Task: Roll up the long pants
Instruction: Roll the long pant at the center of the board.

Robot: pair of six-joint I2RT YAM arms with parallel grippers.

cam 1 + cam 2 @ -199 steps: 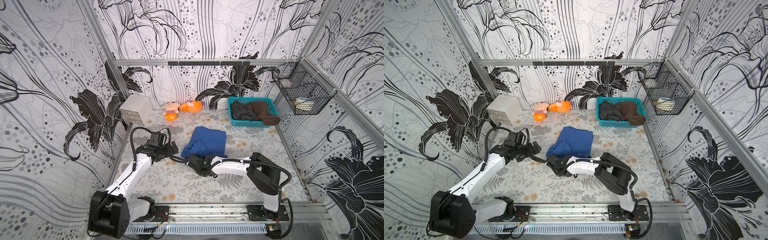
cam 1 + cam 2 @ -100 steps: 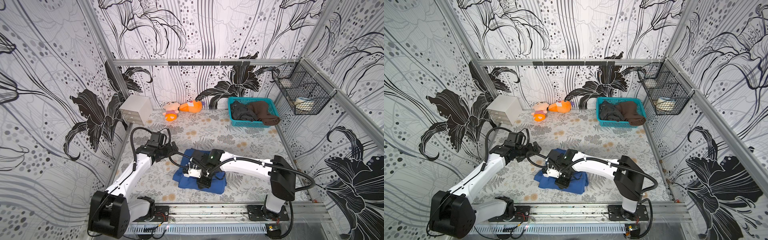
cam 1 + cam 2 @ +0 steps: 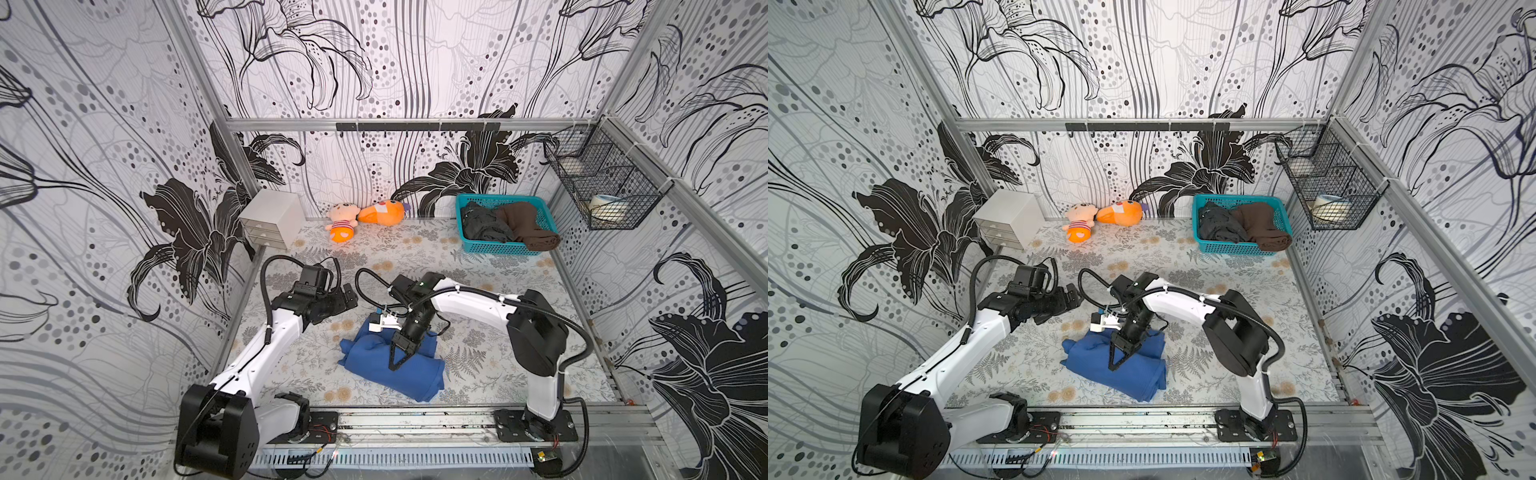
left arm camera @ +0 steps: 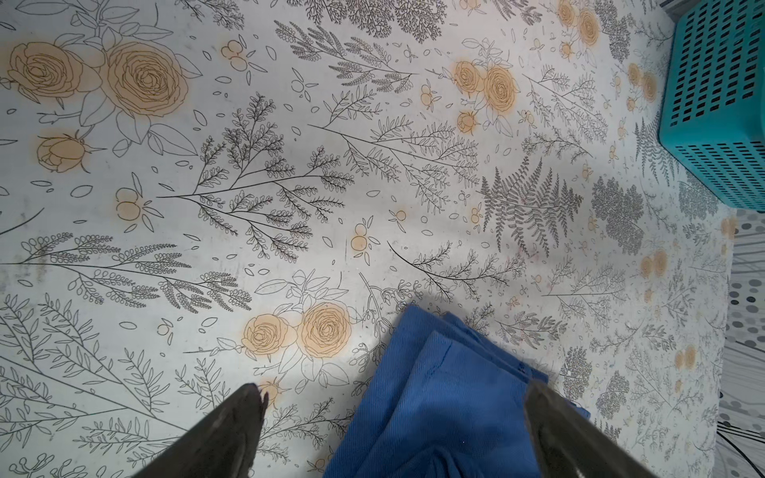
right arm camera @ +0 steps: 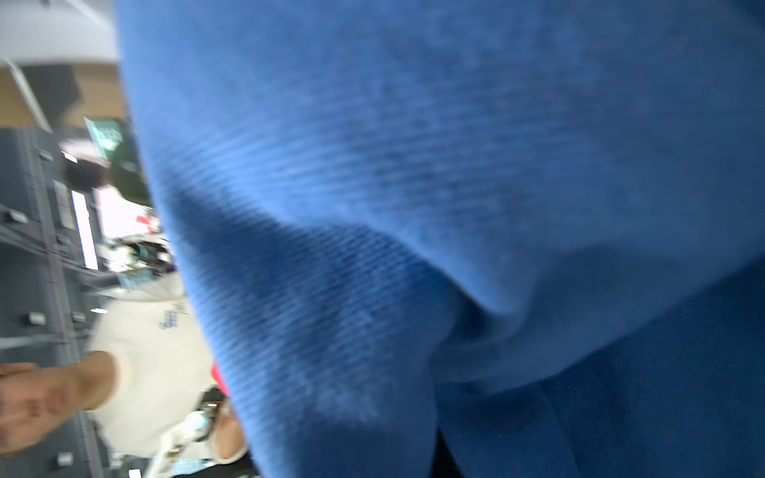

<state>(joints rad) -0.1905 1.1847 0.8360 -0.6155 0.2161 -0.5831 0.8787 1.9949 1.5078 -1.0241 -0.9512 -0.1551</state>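
Observation:
The long pants lie as a thick royal-blue folded bundle on the floral table, near the front middle. My right gripper points down onto the top of the bundle, its dark fingers drawn to a point and shut on the fabric. Blurred blue cloth fills the right wrist view and hides the jaws. My left gripper hovers open to the left of and behind the bundle, touching nothing. In the left wrist view a corner of the pants lies below its spread fingers.
A teal basket with a dark grey and a brown garment stands at the back right. Two plush toys and a white drawer box are at the back left. A wire basket hangs on the right wall.
The pants lay flat at the table's middle a second ago; the right gripper has carried them over toward the front into a bundle. The left arm has stayed in place.

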